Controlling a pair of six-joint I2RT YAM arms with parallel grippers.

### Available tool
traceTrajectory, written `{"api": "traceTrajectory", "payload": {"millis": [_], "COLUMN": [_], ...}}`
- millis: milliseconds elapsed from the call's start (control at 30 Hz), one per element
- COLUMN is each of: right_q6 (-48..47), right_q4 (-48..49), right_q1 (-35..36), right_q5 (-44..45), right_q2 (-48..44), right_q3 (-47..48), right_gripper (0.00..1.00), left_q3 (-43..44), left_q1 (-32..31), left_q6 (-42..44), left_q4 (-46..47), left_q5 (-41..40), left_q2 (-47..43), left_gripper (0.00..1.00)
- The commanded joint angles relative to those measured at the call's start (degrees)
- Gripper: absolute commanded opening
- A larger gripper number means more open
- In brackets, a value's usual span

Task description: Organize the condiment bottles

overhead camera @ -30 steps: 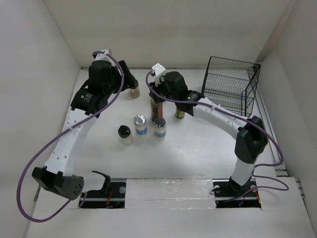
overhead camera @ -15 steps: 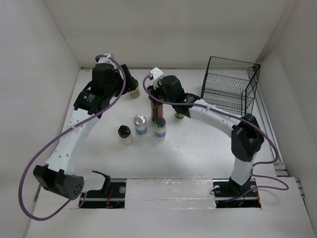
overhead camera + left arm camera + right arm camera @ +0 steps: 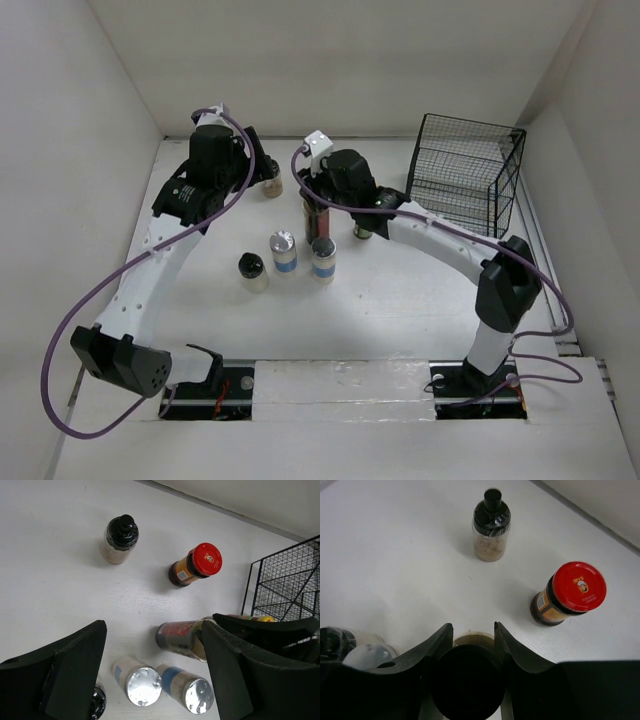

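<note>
Well, not much has moved in the last second, and that tells me something. My right gripper (image 3: 472, 630) has settled over the brown sauce bottle (image 3: 177, 635). Its two fingers look shut tight on the bottle's black cap. The right arm's elbow swung in a little and then back out. The bottle stands where it stood, in the middle of the table (image 3: 400, 290), behind the two silver-capped shakers (image 3: 142, 685). So I think the grab is made but the lift has not started.

My left gripper (image 3: 153, 627) has drifted a tiny bit. Its fingers are spread wide with nothing between them, and it hangs above the table near the far black-capped jar (image 3: 120, 537). That jar has not moved. The red-lidded jar (image 3: 200, 562) stands just beside it, on the basket side.

The near black-capped jar (image 3: 252, 270) sits to the left of the shakers, in a short row with them. The yellow-capped bottle (image 3: 362, 232) is mostly hidden under my right arm. The wire basket (image 3: 465, 180) stands well off to the right.

I think the sorting is still near its start, since the bottles lie scattered.
</note>
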Motion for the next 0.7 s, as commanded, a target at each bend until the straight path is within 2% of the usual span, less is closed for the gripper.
{"api": "traceTrajectory", "payload": {"millis": [0,167,433,667], "right_q6": [0.27,0.27,-1.75,-1.75], "right_q4": [7.94,3.29,-8.40,-9.11], "right_q1": [-0.78,-5.43,-17.38,-26.35], "right_q5": [-0.48,-1.19,2.23,8.91], "right_q2": [-9.02,-10.08,-2.45,-1.21], "right_q3": [10.17,18.95,42.93,48.77], "right_gripper": [0.07,0.05,0.01,0.01], "left_q3": [3.09,3.09,2.04,1.42], "left_q1": [0.04,0.04,0.04,0.04], "left_q6": [0.13,-0.57,-1.10,-0.58], "left_q4": [1.33,0.80,1.85,1.85], "left_q5": [-1.67,-2.38,0.17,-0.36], "left_q2": [-0.21,0.32,0.32,-0.30], "left_gripper": [0.72,0.72,0.72,0.72]}}
